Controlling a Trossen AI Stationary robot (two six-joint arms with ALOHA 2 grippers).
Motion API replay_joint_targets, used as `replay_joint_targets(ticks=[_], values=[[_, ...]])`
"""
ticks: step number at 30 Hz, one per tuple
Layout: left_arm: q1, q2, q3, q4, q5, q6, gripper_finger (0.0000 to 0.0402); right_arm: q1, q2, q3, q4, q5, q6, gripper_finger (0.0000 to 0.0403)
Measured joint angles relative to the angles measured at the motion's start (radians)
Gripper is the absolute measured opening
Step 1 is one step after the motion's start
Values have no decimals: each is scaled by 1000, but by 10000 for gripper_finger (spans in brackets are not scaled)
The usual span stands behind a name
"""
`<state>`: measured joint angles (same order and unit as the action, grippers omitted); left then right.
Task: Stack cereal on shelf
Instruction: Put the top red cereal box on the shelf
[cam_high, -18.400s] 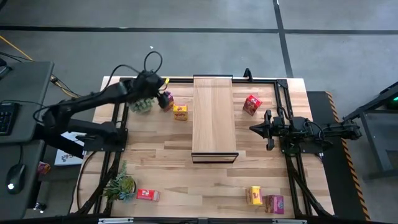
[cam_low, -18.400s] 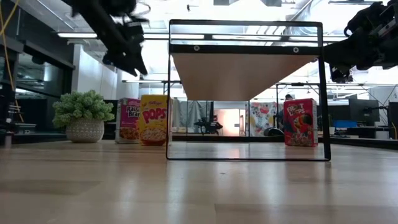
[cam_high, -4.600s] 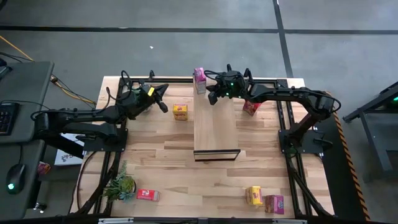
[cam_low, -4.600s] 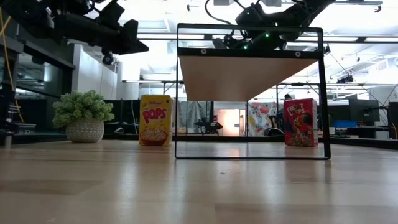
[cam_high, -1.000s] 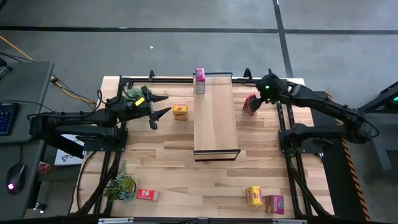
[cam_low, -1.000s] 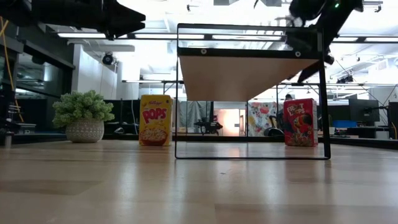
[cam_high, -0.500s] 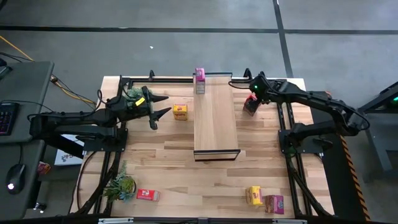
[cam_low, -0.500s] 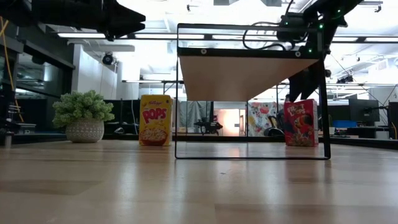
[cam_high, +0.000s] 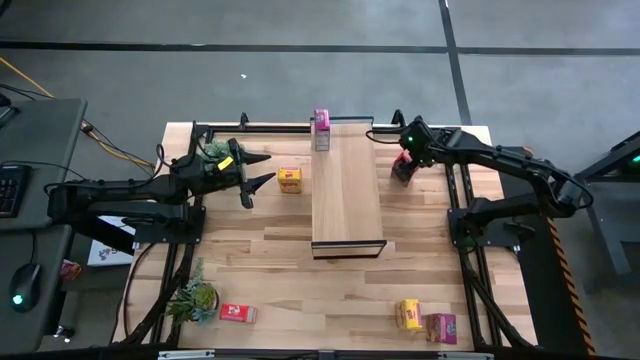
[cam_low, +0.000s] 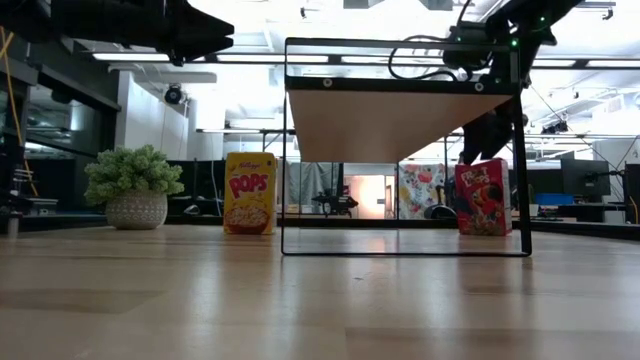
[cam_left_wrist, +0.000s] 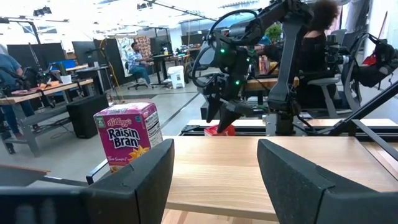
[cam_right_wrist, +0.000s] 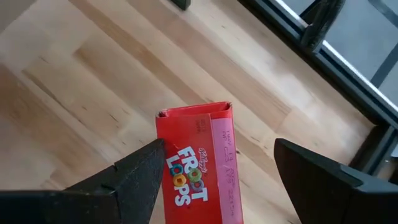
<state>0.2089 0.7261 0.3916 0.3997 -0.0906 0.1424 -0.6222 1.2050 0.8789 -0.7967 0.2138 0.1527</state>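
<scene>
Cereal is scattered around the shelf (cam_high: 346, 187): left of it, the left gripper (cam_high: 257, 173) waits with fingers apart near a yellow box (cam_high: 290, 180); a purple box (cam_high: 321, 129) stands on its far end; right of it, the right gripper (cam_high: 404, 166), fingers spread, hovers over the red box (cam_right_wrist: 198, 163), which an off-centre descent could tip.

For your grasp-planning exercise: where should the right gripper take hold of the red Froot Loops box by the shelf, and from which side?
Grip the upright red box near its top, across the narrow faces, coming from above. The right gripper, open, hovers over it.
</scene>
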Motion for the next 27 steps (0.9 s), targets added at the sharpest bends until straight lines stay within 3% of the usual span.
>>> replay_joint_targets(ticks=[11,17,22,27], values=[[0,0,0,0,0,0,223,0,1,41,-45,-68,-23,296],[0,0,0,0,0,0,223,-2,1,20,-58,-14,-23,296],[0,0,0,-12,0,0,223,-6,1,5,-60,-68,-23,296],[0,0,1,-13,0,0,223,-7,0,-31,-40,-57,-23,296]])
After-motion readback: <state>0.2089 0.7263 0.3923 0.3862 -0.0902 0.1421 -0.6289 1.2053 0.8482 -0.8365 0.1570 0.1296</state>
